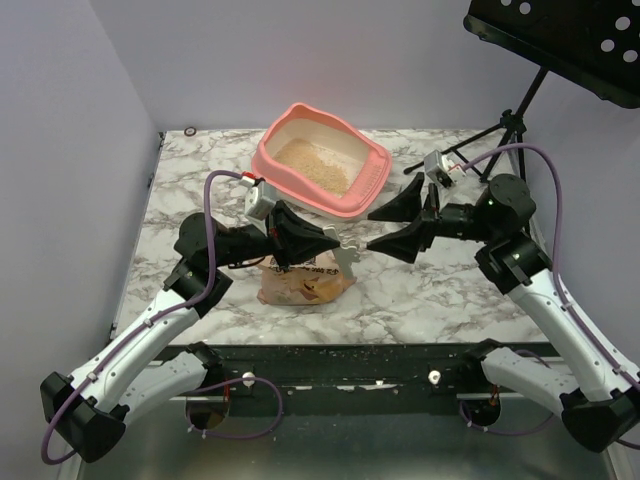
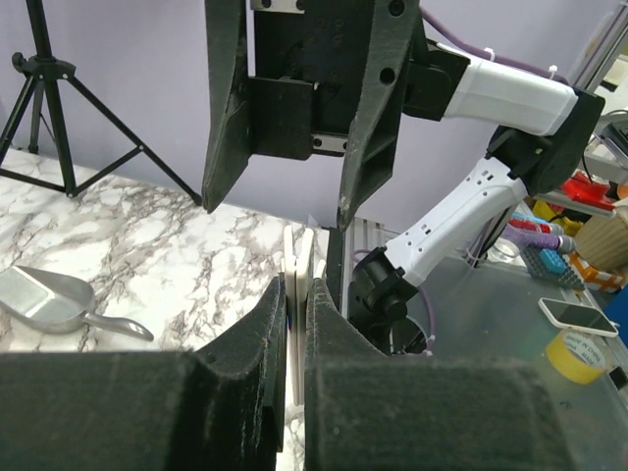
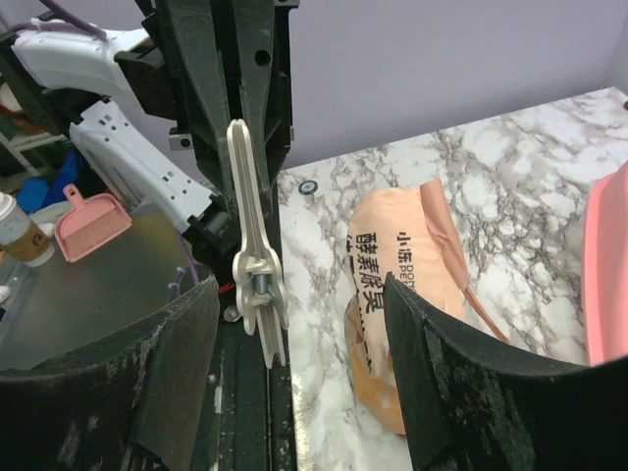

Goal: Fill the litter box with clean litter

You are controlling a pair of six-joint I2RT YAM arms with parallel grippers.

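Currently the left claw is clenching a cream clip, and the right claw is standing released, facing it. A bag is lying just below the left claw. The litter box is sitting beyond both claws, holding some litter. The bag is probably going to handle soft, heavy and slumping, so taking it by its top edge is advisable. Only the left wrist view is showing a scoop

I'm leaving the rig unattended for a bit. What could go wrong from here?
1. The left gripper pinches the thin clip in mid-air; a misjudged handover to the open right gripper could drop it.
2. The litter bag lies on its side beneath them; a low arm might snag it and spill its contents.
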